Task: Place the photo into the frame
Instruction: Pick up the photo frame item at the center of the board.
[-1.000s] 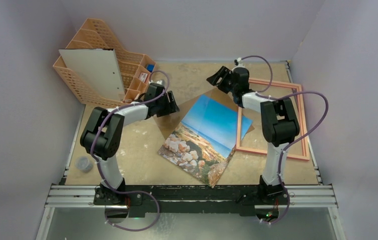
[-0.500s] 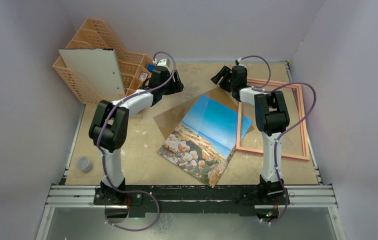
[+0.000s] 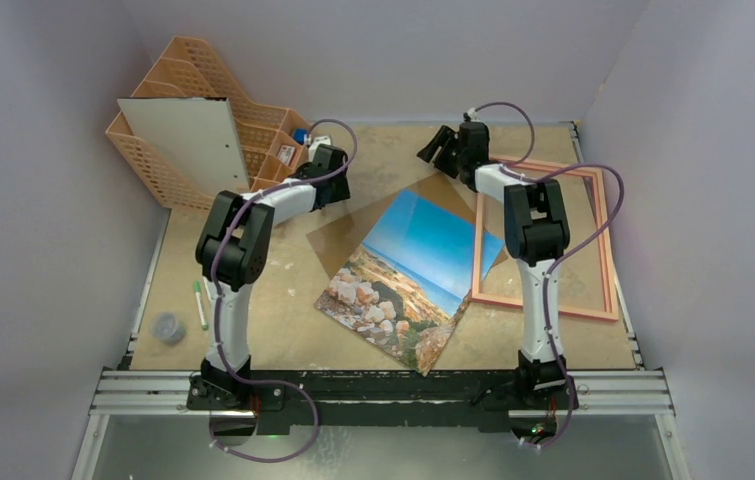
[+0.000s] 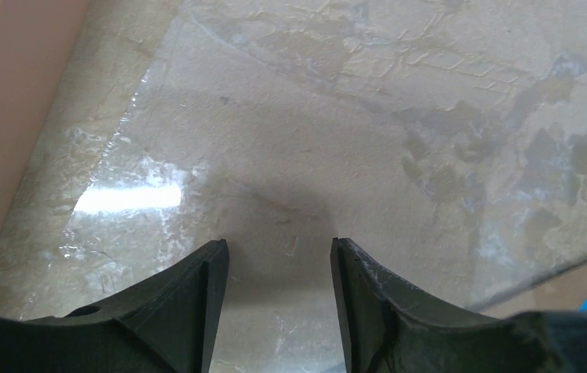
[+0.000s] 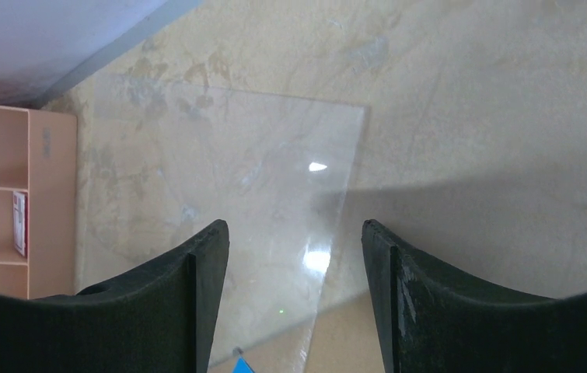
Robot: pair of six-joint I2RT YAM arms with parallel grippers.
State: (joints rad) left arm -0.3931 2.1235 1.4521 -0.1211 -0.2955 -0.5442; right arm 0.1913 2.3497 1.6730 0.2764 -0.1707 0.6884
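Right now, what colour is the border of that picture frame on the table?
The frame is salmon pink; the top external view shows it best.

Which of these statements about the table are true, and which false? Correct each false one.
1. The photo lies inside the frame. False: it lies on the table, only one corner under the frame's left rail.
2. The left gripper and the right gripper are both open and empty. True.
3. A clear pane lies below the left gripper. True.
4. The orange organiser stands at the table's right. False: far left corner.
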